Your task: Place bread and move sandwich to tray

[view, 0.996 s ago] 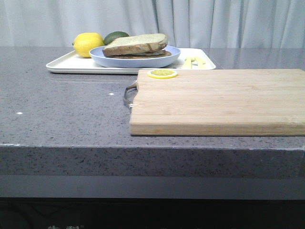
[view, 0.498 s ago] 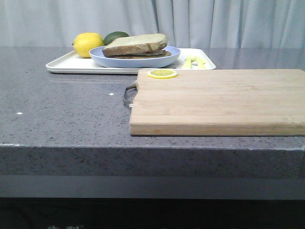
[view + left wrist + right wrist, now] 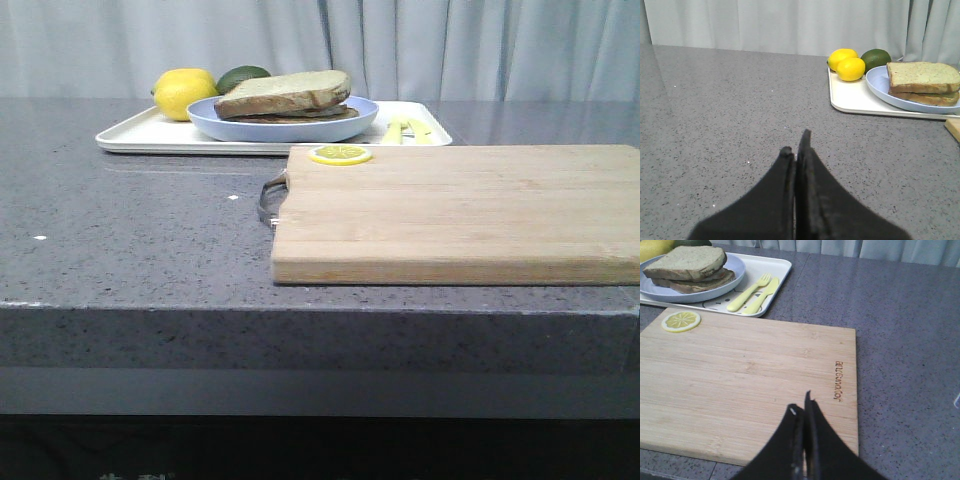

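The sandwich, with the thick greenish-tan bread (image 3: 285, 91) as its top slice, lies on a round light blue plate (image 3: 282, 125). The plate stands on the white tray (image 3: 140, 136) at the back of the counter. The sandwich (image 3: 923, 82) also shows in the left wrist view and in the right wrist view (image 3: 689, 267). The egg is hidden. My left gripper (image 3: 796, 145) is shut and empty over bare grey counter, well short of the tray (image 3: 855, 97). My right gripper (image 3: 801, 405) is shut and empty above the bamboo cutting board (image 3: 750, 380). Neither gripper shows in the front view.
Two lemons (image 3: 846, 64) and an avocado (image 3: 876, 57) sit on the tray's far left end. A yellow fork and knife (image 3: 754, 294) lie on its right end. A lemon slice (image 3: 340, 154) rests on the board's far left corner. The board has a metal handle (image 3: 267, 198).
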You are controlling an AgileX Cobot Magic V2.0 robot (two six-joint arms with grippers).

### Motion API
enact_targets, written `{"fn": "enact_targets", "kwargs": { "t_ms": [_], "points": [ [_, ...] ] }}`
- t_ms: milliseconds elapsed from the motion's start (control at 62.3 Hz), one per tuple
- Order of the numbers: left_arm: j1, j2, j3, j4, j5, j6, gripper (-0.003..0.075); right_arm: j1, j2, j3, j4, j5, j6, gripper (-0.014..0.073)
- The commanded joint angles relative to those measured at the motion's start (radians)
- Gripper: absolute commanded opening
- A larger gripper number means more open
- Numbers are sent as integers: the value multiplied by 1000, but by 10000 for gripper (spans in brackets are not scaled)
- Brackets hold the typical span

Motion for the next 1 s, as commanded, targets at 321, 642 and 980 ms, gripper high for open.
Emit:
{"fn": "enact_targets", "kwargs": {
  "t_ms": [321, 642, 980],
  "points": [
    [2, -14, 2, -15, -119, -12, -19, -6, 7, -28, 5, -72, -2, -60],
    [-105, -158, 239, -11, -222, -12, -19, -6, 7, -28, 5, -68, -2, -60],
    [-41, -162, 440, -50, -402, -13, -19, -6, 7, -28, 5, -66, -2, -60]
  ]
}}
